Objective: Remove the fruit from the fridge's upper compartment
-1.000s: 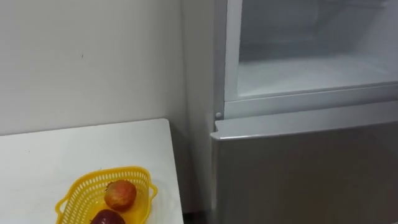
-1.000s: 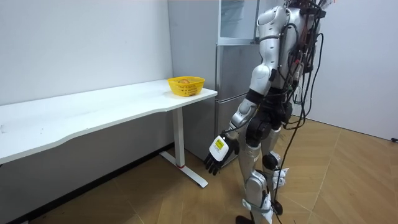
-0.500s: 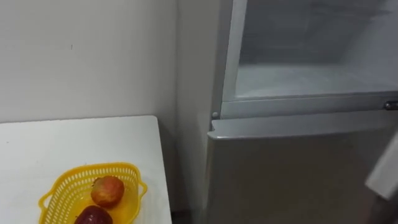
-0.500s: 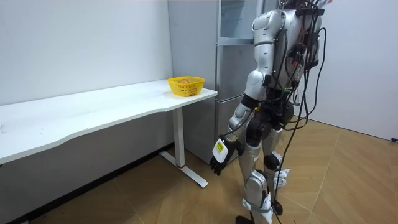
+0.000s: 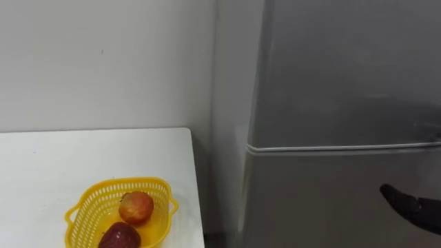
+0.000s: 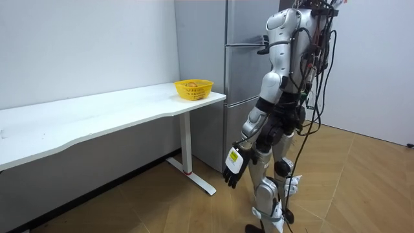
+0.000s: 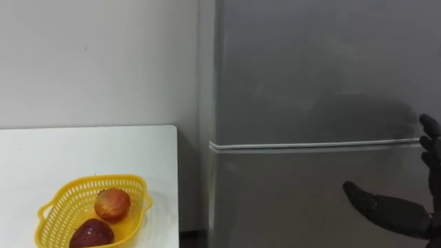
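Observation:
The grey fridge stands right of the table, and its upper door (image 5: 344,69) is closed flush above the lower door (image 5: 331,200). My right hand (image 7: 386,209) is open at the door's right edge, thumb out and straight fingers (image 7: 431,138) near the seam between the doors. In the room view that right hand (image 6: 264,44) rests against the upper door at shoulder height. My left hand (image 6: 233,167) hangs open beside my thigh and holds nothing. I stand close in front of the fridge.
A yellow basket (image 5: 89,207) sits at the corner of the white table (image 5: 55,158) nearest the fridge, holding a red-yellow apple (image 5: 136,206) and a dark red apple (image 5: 118,236). A narrow gap separates the table from the fridge. Wooden floor lies behind me.
The upper fridge door, open on a bare white compartment before, has swung closed with my right hand now at it. My left hand drifted slightly at my side.

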### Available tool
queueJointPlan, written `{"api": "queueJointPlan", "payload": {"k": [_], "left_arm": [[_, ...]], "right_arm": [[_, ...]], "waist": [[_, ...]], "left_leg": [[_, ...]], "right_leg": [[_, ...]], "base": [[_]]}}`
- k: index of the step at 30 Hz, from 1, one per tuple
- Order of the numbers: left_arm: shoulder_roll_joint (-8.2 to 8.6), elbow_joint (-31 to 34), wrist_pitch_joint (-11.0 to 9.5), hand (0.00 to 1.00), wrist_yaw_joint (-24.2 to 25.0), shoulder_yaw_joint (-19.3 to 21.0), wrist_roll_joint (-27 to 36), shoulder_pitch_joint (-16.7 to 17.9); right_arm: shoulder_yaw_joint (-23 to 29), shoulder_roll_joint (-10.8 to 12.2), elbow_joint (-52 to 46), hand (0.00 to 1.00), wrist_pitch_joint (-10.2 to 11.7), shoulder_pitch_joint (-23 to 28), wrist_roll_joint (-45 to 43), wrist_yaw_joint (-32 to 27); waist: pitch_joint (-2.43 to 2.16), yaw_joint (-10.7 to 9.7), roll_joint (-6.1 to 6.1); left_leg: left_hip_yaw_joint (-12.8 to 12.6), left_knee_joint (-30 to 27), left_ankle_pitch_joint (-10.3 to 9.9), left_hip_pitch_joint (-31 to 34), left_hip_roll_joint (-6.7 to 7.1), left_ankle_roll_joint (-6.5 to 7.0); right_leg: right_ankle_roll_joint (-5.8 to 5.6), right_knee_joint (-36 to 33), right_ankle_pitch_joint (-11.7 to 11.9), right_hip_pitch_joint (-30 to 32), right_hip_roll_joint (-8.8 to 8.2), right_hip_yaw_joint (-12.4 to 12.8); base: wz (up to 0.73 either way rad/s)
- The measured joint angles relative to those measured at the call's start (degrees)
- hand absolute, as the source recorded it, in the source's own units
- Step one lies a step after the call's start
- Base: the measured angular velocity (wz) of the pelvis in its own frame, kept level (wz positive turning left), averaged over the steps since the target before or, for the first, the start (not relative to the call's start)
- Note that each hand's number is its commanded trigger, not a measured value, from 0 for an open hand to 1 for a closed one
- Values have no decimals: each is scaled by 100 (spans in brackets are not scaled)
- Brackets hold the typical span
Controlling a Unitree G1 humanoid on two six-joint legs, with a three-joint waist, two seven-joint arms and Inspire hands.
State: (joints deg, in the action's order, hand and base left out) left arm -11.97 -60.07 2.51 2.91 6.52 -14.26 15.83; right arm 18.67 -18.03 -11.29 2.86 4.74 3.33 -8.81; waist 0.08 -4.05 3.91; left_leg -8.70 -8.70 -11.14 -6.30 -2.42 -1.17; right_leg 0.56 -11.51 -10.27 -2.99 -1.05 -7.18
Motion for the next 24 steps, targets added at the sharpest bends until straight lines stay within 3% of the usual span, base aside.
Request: {"api": "queueJointPlan", "payload": {"k": [12, 18, 22, 24], "left_arm": [[-1, 87, 6, 0, 0, -8, 0, -2], [-11, 112, 43, 0, -25, -17, 1, 29], [-9, 161, 117, 0, -119, -97, -40, 26], [-6, 183, 115, 0, -129, -104, -33, 32]], "right_arm": [[-18, 1, 161, 0, -56, -2, -196, 76], [-156, 0, 240, 0, -55, 7, -354, -60], [-169, 1, 292, 0, -55, 46, -368, -186], [-166, 2, 327, 0, -56, 93, -351, -301]], "waist": [[42, 1, 91], [18, -35, 123], [-46, -45, 91], [-49, -40, 71]], "left_leg": [[5, -3, 0, -6, 2, 0], [21, -4, 0, 18, 2, 0], [46, -4, 0, 50, 3, 0], [41, -3, 0, 34, 0, 0]], "right_leg": [[-1, 78, 0, 7, -6, -17], [0, 83, 11, 2, -3, -32], [0, 74, 16, -5, -4, -48], [1, 75, 17, -15, -3, -63]], "base": [[0], [0], [2], [2]]}}
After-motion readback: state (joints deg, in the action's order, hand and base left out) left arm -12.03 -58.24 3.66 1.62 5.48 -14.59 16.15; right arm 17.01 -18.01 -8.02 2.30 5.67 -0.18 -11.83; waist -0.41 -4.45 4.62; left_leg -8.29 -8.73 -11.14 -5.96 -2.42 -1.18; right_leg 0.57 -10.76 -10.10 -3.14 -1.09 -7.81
